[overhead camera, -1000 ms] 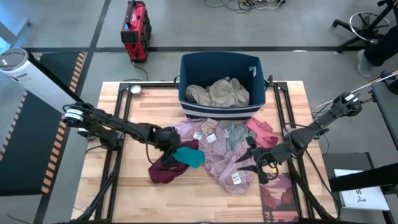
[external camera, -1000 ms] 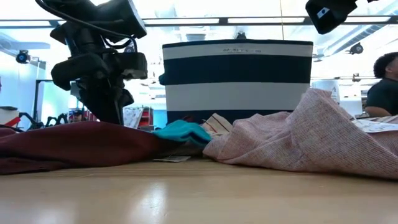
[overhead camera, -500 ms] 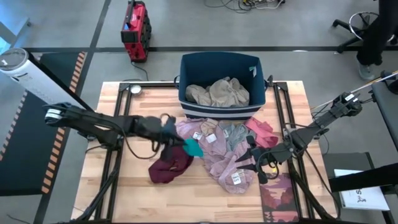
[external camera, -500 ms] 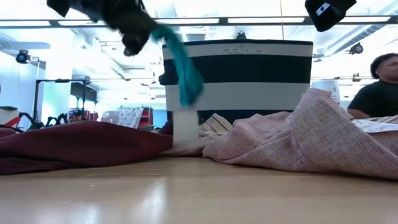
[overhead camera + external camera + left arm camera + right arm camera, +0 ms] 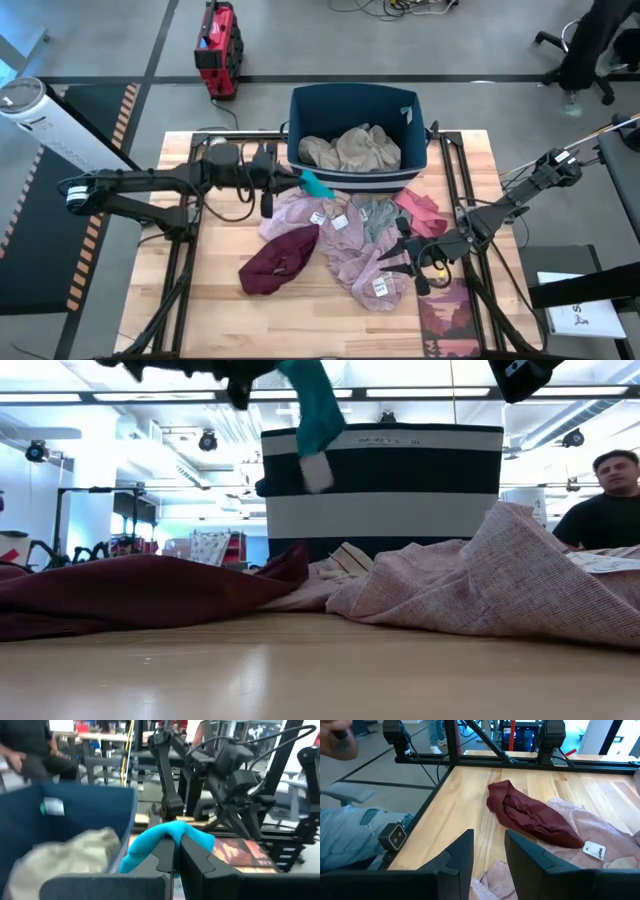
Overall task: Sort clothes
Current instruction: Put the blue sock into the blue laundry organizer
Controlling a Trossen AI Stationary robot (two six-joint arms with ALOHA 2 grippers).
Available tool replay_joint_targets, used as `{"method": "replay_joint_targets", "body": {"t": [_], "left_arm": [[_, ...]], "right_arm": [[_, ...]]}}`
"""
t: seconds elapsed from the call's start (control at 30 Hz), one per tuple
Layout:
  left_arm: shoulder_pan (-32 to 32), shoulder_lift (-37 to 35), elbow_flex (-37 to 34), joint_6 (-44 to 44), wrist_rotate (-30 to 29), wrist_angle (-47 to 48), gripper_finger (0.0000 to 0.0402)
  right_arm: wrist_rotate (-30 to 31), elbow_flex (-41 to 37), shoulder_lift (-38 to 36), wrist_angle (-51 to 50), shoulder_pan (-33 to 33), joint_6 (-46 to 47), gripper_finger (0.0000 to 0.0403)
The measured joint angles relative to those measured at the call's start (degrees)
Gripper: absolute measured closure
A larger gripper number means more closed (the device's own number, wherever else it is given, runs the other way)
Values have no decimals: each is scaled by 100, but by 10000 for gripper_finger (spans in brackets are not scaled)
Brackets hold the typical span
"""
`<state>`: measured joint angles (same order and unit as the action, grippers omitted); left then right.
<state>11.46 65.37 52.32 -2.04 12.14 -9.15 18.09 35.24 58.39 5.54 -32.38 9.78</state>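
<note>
My left gripper is shut on a teal garment above the near left corner of the dark blue bin. In the low view the teal garment hangs with a white tag at its lower end. A tan garment lies in the bin. A mauve-pink garment, a maroon one, a grey one and a coral pink one lie on the table. My right gripper is open and empty at the pile's right edge. My left gripper pinches a bunched part of the teal garment between its two fingers. The fingers lie about level and point toward the table's right. The garment is lifted clear of the table and hangs below the fingers, slack.
The bin's striped wall stands behind the pile. A patterned mat lies at the table's near right corner. A red device stands on the floor beyond the table. A person is in the room at the right.
My left gripper has risen and gone toward the table's far edge and the bin, carrying the teal garment. The garment has come off the maroon one and now hangs clear of the table. The maroon garment and the rest of the pile have stayed in place.
</note>
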Motion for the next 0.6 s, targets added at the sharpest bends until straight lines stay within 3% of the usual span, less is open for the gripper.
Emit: {"method": "replay_joint_targets", "body": {"t": [0.3, 0.5, 0.6], "left_arm": [[610, 1453, 2478, 1316, 90, 1545, 402], [1133, 2587, 3921, 1398, 887, 2225, 401], [1305, 3070, 4435, 1408, 997, 2597, 401]], "right_arm": [[13, 0, 0, 123, 2, -78, 326], [12, 0, 0, 120, 2, -81, 324], [8, 0, 0, 118, 2, -83, 319]]}}
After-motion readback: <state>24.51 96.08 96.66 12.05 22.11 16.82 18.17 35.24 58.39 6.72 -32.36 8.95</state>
